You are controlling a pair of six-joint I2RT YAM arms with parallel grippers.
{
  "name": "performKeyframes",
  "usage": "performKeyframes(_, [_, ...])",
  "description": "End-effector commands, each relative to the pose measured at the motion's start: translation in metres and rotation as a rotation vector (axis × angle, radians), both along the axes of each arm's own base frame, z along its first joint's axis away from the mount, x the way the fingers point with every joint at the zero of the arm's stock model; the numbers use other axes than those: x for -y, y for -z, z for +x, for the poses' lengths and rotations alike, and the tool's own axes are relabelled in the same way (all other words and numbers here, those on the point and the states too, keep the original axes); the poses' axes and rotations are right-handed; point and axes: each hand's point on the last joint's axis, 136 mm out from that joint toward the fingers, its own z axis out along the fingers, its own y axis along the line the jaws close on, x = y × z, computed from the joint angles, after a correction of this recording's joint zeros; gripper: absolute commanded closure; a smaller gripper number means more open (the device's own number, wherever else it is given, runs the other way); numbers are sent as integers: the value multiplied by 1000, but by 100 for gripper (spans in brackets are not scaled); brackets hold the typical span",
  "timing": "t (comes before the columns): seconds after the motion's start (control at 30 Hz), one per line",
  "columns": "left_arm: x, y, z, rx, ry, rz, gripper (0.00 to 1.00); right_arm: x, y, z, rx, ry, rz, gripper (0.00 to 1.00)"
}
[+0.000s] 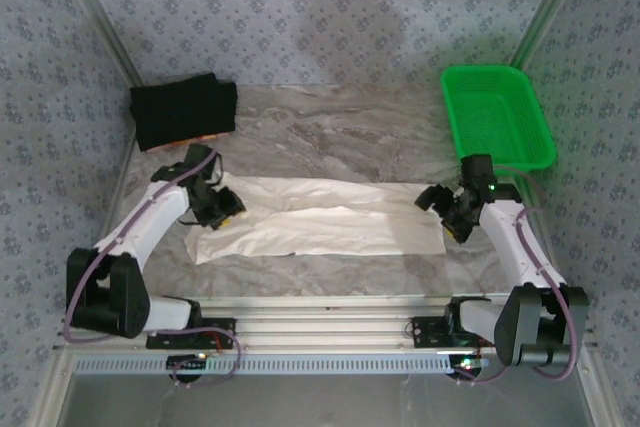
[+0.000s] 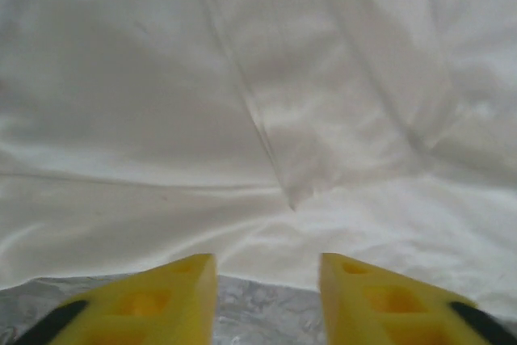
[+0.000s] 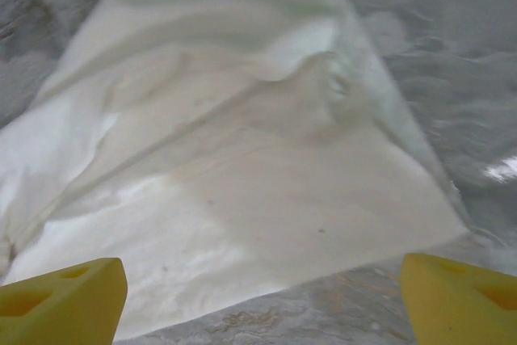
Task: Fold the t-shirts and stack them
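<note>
Shirts lie on the desk [image 1: 340,132], two of them. We see the white shirt [image 1: 320,217] spread out in a long strip across the middle of the desk, closer to the near edge than to the far edge. It is folded along its length, with one flap lying over the rest. The black shirt [image 1: 183,112] sits folded in a small block at the far left corner of the desk, well apart from the white shirt. An orange bit [image 1: 205,137] peeks out at its near edge. The green basket [image 1: 497,117] stands at the far right corner.

We see the left pincer [image 1: 225,209] at the left end of the white shirt. In the left wrist view its two yellow fingers [image 2: 161,300] are apart, and they hold nothing. A bit of grey desk shows between them, and the edge of the white shirt lies just past their tips. The cloth there has soft folds and one long crease.

We see the right pincer [image 1: 445,209] at the right end of the white shirt. In the right wrist view its yellow fingers [image 3: 65,300] are spread wide apart, and they hold nothing too. The end of the white shirt lies between them, with grey desk at its side. We cannot tell if either pincer touches the cloth.
</note>
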Motion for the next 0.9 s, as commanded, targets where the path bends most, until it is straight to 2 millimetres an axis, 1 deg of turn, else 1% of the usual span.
performKeyframes(0.0, [26, 12, -5, -53, 50, -23, 73, -19, -17, 17, 120, -126, 38, 9])
performKeyframes(0.03, [30, 17, -8, -78, 78, -5, 77, -21, -19, 19, 129, -138, 44, 9])
performKeyframes(0.1, [33, 29, -13, -111, 108, 33, 81, -23, -22, 21, 144, -150, 49, 8])
performKeyframes(0.17, [38, 39, -11, -120, 115, 34, 84, -25, -25, 23, 159, -157, 57, 4])
performKeyframes(0.23, [43, 46, -6, -125, 126, 50, 85, -26, -26, 25, 165, -163, 60, 3])
performKeyframes(0.3, [47, 50, 1, -127, 131, 62, 86, -27, -27, 25, 169, -166, 58, 2])
performKeyframes(0.37, [44, 55, 12, -108, 123, 99, 86, -26, -27, 26, 173, -168, 53, 2])
performKeyframes(0.4, [42, 57, 20, -100, 126, 122, 86, -27, -27, 27, 176, -171, 56, 2])
performKeyframes(0.5, [48, 63, 43, -86, 151, 157, 86, -28, -25, 26, 168, -172, 61, 1])
performKeyframes(0.57, [50, 60, 59, -63, 171, 188, 86, -28, -24, 27, 167, -176, 63, 1])
performKeyframes(0.67, [54, 50, 81, -20, 191, 205, 86, -29, -22, 25, 159, -180, 66, 1])
performKeyframes(0.77, [58, 41, 95, -1, 214, 222, 85, -29, -20, 23, 149, -184, 67, 0])
performKeyframes(0.87, [55, 41, 106, 6, 227, 253, 85, -29, -15, 21, 138, -184, 69, 0])
